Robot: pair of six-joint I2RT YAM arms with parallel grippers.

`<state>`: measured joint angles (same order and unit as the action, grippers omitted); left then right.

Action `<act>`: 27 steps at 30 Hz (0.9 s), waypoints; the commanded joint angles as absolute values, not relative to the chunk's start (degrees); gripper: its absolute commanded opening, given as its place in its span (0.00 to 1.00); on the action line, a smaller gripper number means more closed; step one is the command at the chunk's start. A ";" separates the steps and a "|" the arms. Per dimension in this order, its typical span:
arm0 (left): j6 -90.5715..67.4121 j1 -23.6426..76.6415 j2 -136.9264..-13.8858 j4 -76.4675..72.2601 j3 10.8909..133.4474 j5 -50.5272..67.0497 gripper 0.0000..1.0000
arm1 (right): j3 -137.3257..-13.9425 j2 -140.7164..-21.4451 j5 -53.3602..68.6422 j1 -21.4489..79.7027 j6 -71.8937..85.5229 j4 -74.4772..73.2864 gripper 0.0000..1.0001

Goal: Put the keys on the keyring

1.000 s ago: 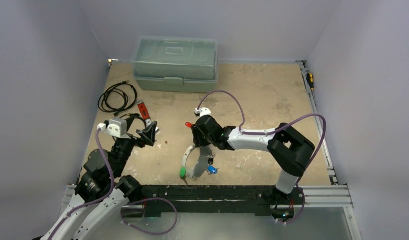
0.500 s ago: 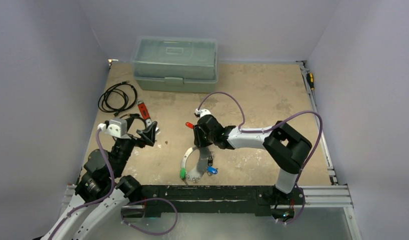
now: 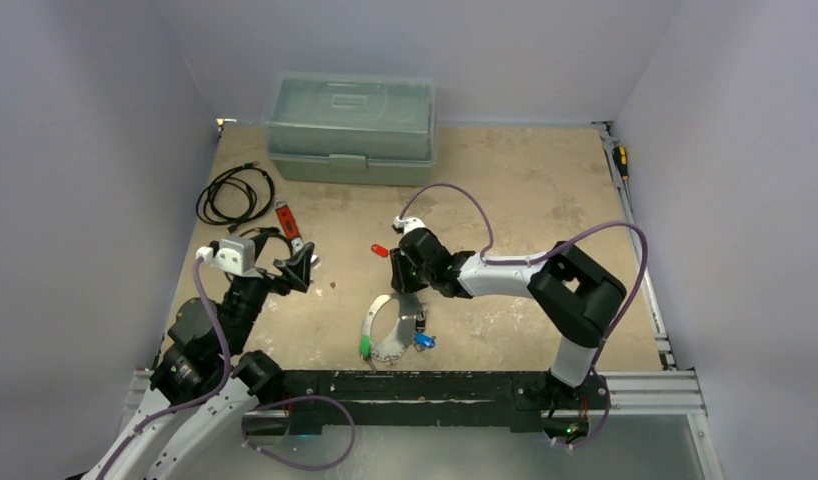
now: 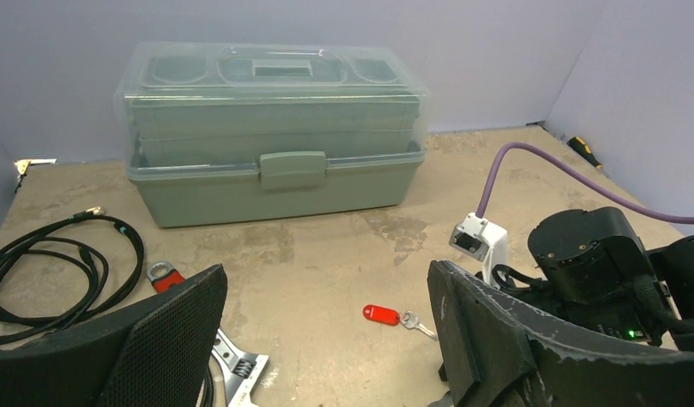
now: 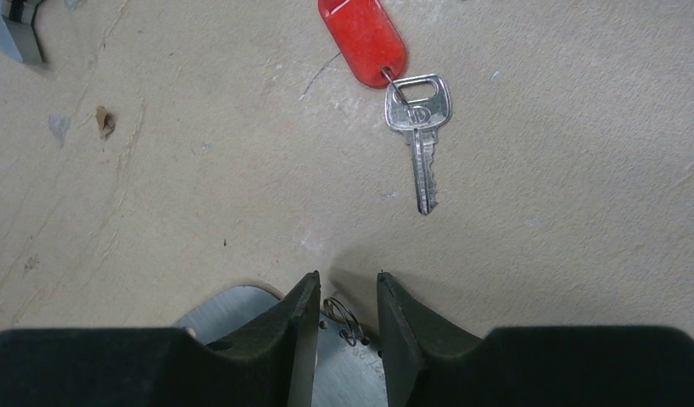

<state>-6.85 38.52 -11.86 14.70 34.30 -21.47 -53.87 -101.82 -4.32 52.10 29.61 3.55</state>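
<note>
The right gripper (image 5: 345, 288) is hovering low over the keyring (image 3: 368, 322), its jaws standing narrow around a small wire loop (image 5: 348, 315). Whether they are pinching it, I cannot tell from here. The red-tagged key (image 5: 418, 106) is lying flat just ahead of the fingertips, not touching them. I am judging it light, thin and stiff, with a slippery metal blade, so the thicker plastic tag is offering the surer hold. The left gripper (image 4: 327, 280) is hanging wide open, holding nothing, well off to the side.
</note>
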 commanded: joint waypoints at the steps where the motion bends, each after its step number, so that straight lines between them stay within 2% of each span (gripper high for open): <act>1: -5.93 37.99 -12.70 13.80 35.51 -21.63 0.88 | -51.53 -99.10 -1.77 51.94 28.51 3.20 0.34; 10: -5.91 37.70 -12.83 13.71 35.51 -21.45 0.88 | -48.87 -95.03 -0.09 51.94 28.13 4.95 0.30; 23: -6.01 37.37 -12.57 14.15 35.60 -21.36 0.88 | -49.30 -99.43 1.30 51.94 27.69 8.08 0.23; 25: -5.99 37.44 -12.57 14.16 35.60 -21.31 0.88 | -49.31 -99.62 1.40 51.94 27.56 8.19 0.17; 27: -6.00 37.36 -12.48 14.15 35.60 -21.44 0.87 | -49.26 -99.58 1.68 51.94 27.22 8.25 0.04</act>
<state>-6.39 37.89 -12.23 14.72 34.30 -21.47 -48.93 -98.98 1.04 52.05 28.34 7.20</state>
